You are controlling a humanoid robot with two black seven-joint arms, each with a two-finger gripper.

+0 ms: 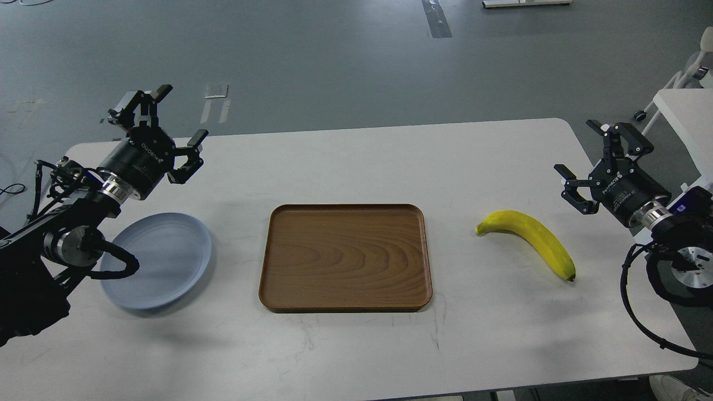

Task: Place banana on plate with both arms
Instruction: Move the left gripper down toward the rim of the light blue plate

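plate (167,256) left edge hidden behind left arm (67,239), right arm (677,245) cut off at frame edge

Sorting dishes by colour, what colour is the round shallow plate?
Pale grey-blue, plain matte round plate; head view.

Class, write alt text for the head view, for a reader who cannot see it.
A banana lies on a white table, right of a wooden tray; a plate sits left of the tray. Two black arms hang over the table's ends, left pincer and right pincer both open and empty.
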